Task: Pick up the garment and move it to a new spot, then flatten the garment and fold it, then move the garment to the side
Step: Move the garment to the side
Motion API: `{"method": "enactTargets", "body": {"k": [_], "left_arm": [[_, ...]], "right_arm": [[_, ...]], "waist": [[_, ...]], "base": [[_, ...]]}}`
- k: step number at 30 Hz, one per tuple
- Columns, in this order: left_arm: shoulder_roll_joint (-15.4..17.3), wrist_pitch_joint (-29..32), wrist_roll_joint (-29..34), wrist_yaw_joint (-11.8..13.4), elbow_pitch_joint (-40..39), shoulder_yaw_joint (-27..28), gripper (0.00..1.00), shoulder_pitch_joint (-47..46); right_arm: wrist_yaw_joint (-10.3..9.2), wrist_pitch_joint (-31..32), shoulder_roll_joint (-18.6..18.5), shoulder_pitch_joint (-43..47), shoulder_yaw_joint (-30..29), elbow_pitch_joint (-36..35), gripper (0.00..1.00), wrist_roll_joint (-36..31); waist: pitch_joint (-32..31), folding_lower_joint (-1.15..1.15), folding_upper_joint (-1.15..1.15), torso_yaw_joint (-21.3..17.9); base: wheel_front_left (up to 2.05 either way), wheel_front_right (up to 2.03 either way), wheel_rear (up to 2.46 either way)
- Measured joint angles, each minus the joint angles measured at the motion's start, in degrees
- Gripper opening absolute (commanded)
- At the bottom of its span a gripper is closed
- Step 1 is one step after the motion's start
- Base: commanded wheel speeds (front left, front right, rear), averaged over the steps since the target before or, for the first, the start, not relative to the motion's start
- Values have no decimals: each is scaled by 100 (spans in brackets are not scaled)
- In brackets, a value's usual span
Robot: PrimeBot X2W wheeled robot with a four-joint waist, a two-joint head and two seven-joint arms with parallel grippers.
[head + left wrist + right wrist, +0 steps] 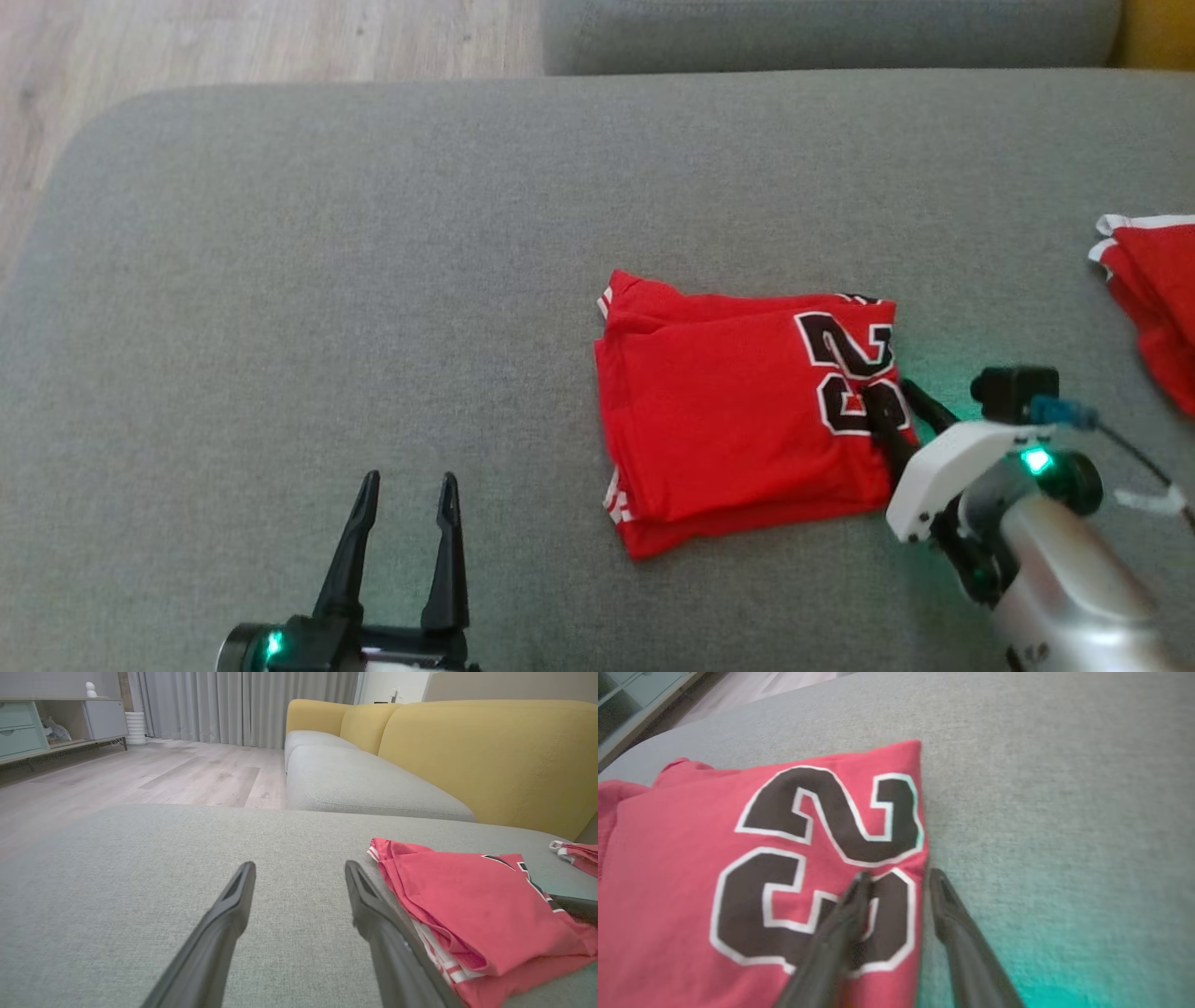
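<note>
The garment (728,411) is a red jersey with a black, white-edged number, folded into a rectangle on the grey cushion (327,233). My right gripper (892,390) is at its right edge, jaws narrowly apart. In the right wrist view the right gripper (900,875) straddles that edge: one finger lies on the number of the garment (691,858), the other on the cushion beside it. My left gripper (411,478) stands open at the lower left, away from the cloth. In the left wrist view the left gripper (300,865) has nothing between its fingers, and the garment (467,896) lies to their right.
Another red garment (1153,280) with white trim lies at the cushion's right edge. Beyond the cushion are a second grey seat (364,784), yellow backrests (490,756) and wooden floor (233,47). The cushion's left half is bare fabric.
</note>
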Motion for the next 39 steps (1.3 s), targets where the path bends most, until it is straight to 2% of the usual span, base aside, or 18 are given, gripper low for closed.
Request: {"method": "enactTargets", "body": {"k": [5, 8, 14, 17, 18, 23, 28, 29, 30, 34, 39], "left_arm": [[-1, 0, -118, 52, 2, -57, 100, -158], [-1, 0, -157, 103, -20, -146, 100, -241], [-2, 0, -201, 200, -108, -259, 100, -521], [-3, 0, -201, 203, -122, -304, 100, -722], [-3, 0, -201, 203, -122, -304, 100, -722], [-5, 0, -201, 203, -132, -349, 100, -1085], [-8, -1, -201, 194, -87, -403, 100, -1574], [-9, -1, -201, 193, -75, -416, 100, -1656], [-9, -1, -201, 192, -52, -430, 100, -1725], [-14, -1, -258, 143, 107, -436, 100, -1863], [-16, -1, -302, 144, 134, -413, 100, -1800]], "right_arm": [[3, -119, -277, -180, 212, -152, 0, 288], [3, -158, -594, -308, 233, -349, 0, 294], [3, 169, -1801, -665, 86, -1121, 0, 229], [3, 402, -2429, -736, -209, -1615, 0, 86], [3, 402, -2429, -736, -209, -1615, 0, 86], [3, 942, -3277, -767, -922, -2447, 0, -130], [3, 1513, -3796, -732, -1837, -3000, 0, -478], [3, 1622, -3856, -693, -2031, -3066, 46, -555], [3, 1728, -3867, -606, -2225, -3137, 100, -581], [3, 2157, -3677, -36, -2598, -3446, 100, -662], [3, 2159, -2836, 554, -2805, -3911, 100, -907]], "waist": [[210, 0, 0, 41], [354, 1, 0, 6], [703, 1, 0, -207], [894, 1, 0, -382], [894, 1, 0, -382], [1246, 1, 0, -712], [1642, 1, 0, -960], [1716, 1, 0, -996], [1782, 1, 0, -1026], [1855, 2, 0, -1060], [1567, 0, 0, -970]], "base": [[0, 0, 0], [0, 0, 0], [0, 0, 0], [0, 0, 0], [0, 0, 0], [0, 0, 0], [0, 0, 0], [0, 0, 0], [0, 0, 0], [0, 0, 0], [0, 0, 0]]}}
